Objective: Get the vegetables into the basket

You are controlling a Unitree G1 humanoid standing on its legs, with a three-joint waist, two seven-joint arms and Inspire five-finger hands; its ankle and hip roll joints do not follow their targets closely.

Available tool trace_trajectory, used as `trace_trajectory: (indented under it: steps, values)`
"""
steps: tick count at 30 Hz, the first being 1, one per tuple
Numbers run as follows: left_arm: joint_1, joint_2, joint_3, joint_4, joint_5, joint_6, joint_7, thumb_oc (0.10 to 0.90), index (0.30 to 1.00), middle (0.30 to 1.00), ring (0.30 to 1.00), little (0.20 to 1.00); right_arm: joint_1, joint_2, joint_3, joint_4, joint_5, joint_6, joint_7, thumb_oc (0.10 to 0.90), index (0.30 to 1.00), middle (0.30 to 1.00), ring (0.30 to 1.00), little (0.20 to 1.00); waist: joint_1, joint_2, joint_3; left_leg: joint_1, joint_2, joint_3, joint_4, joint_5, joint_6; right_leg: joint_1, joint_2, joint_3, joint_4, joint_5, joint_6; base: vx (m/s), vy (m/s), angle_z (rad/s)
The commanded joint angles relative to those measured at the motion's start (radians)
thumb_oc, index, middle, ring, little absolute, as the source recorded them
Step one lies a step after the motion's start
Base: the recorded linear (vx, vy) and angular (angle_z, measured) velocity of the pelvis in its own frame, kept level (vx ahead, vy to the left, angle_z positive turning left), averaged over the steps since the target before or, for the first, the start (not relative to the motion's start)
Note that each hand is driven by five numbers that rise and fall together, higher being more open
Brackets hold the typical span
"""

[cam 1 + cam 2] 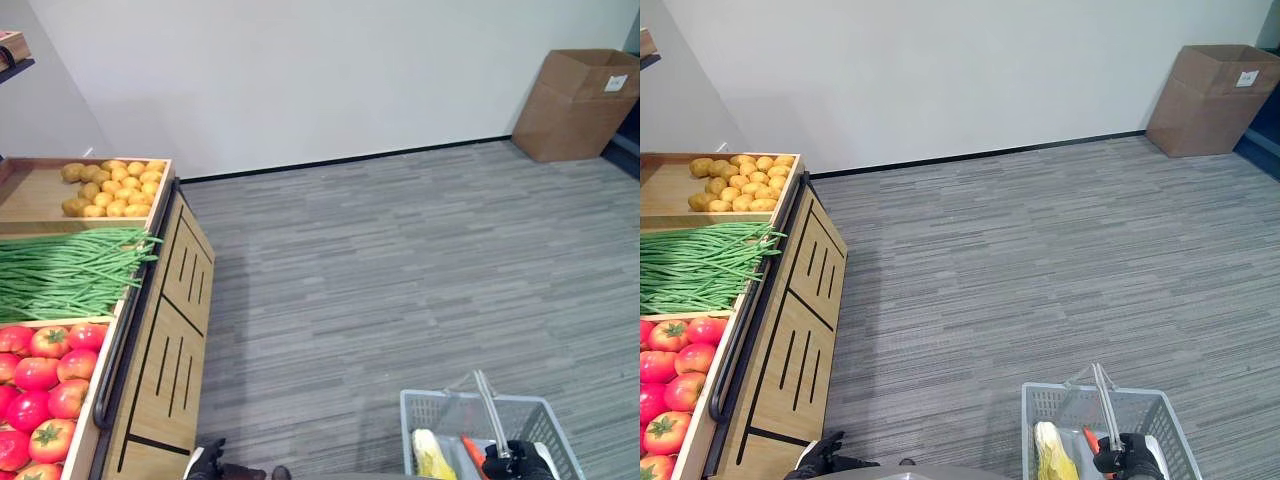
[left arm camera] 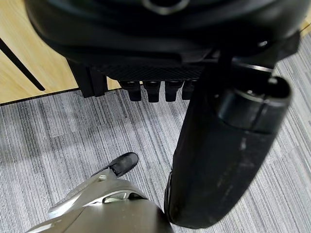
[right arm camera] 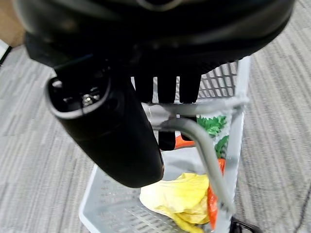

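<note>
We see the right hand [image 3: 160,73] w/ fingers curled round the grey handle [image 1: 489,405] of the basket [image 1: 425,406], which sits low at the robot's right side above grey striped carpet [image 1: 400,270]. Inside the basket: a yellow veg [image 3: 177,196] and an orange carrot [image 3: 215,204] w/ green tops. The left hand [image 1: 205,462] hangs down by the wooden produce stand [image 1: 165,340], fingers relaxed and pointing down, holding nothing.

On the stand, at the robot's left, three sections: potatoes [image 1: 110,187] at the far end, green beans [image 1: 65,272] in the middle, red tomatoes [image 1: 40,385] nearest us. A dark rail [image 1: 120,330] runs along the stand's front edge. Far right, a cardboard box [image 1: 578,103] stands against the white wall [image 1: 300,80], well apart from the basket.
</note>
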Motion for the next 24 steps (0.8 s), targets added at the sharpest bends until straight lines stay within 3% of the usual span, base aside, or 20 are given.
trace_trajectory:
  steps: [1, 5, 6, 7, 8, 9, 24]
  values:
    - [0.019, -0.009, -0.029, 0.041, -0.014, 0.039, 0.014, 0.900, 1.000, 1.000, 1.000, 1.000, -0.142, -0.056, -0.043, 0.022, 0.023, -0.041, -0.038, 0.400, 0.300, 0.300, 0.300, 0.300, 0.031, -0.028, 0.051, 0.089, 0.016, -0.052, 0.002, -0.095, -0.050, -0.031, 0.004, -0.022, 0.006, 0.006, 0.003, 0.00, 0.000, 0.00]
    - [0.018, -0.015, -0.034, 0.034, -0.037, 0.037, 0.017, 0.900, 1.000, 1.000, 1.000, 1.000, -0.150, -0.092, -0.062, 0.059, 0.017, -0.029, -0.044, 0.400, 0.300, 0.300, 0.300, 0.300, 0.033, -0.027, 0.054, 0.090, 0.018, -0.056, 0.002, -0.094, -0.051, -0.029, 0.007, -0.025, 0.006, 0.003, 0.001, 0.00, -0.008, 0.00]
    - [0.019, -0.014, -0.033, 0.035, -0.041, 0.038, 0.017, 0.900, 1.000, 1.000, 1.000, 1.000, -0.151, -0.100, -0.068, 0.065, 0.019, -0.027, -0.045, 0.437, 0.352, 0.352, 0.352, 0.352, 0.032, -0.027, 0.054, 0.090, 0.018, -0.056, 0.002, -0.093, -0.051, -0.029, 0.008, -0.024, 0.006, 0.003, 0.002, 0.00, 0.000, 0.00]
    - [0.018, -0.015, -0.033, 0.034, -0.045, 0.038, 0.016, 0.900, 1.000, 1.000, 1.000, 1.000, -0.153, -0.108, -0.074, 0.072, 0.022, -0.026, -0.047, 0.614, 0.599, 0.599, 0.599, 0.599, 0.033, -0.027, 0.055, 0.090, 0.018, -0.057, 0.002, -0.093, -0.051, -0.029, 0.008, -0.024, 0.006, 0.003, 0.001, 0.00, 0.000, 0.00]
    - [0.018, -0.016, -0.032, 0.035, -0.049, 0.037, 0.016, 0.900, 1.000, 1.000, 1.000, 1.000, -0.155, -0.119, -0.085, 0.083, 0.026, -0.024, -0.050, 0.833, 0.907, 0.907, 0.907, 0.907, 0.033, -0.027, 0.055, 0.089, 0.018, -0.057, 0.002, -0.093, -0.052, -0.029, 0.008, -0.025, 0.006, 0.002, 0.001, 0.00, 0.000, 0.00]
    - [0.018, -0.016, -0.032, 0.037, -0.052, 0.038, 0.016, 0.900, 1.000, 1.000, 1.000, 1.000, -0.155, -0.122, -0.088, 0.082, 0.028, -0.024, -0.051, 0.900, 1.000, 1.000, 1.000, 1.000, 0.033, -0.026, 0.055, 0.090, 0.018, -0.057, 0.002, -0.093, -0.052, -0.028, 0.009, -0.025, 0.006, 0.002, 0.001, 0.00, 0.000, 0.00]
    - [0.012, -0.021, -0.027, 0.054, -0.076, 0.041, 0.009, 0.900, 1.000, 1.000, 1.000, 1.000, -0.125, -0.137, -0.120, 0.157, 0.051, -0.010, -0.040, 0.900, 1.000, 1.000, 1.000, 1.000, 0.026, -0.030, 0.058, 0.091, 0.019, -0.059, 0.002, -0.100, -0.051, -0.029, 0.009, -0.026, 0.006, 0.003, 0.002, 0.00, 0.000, 0.00]
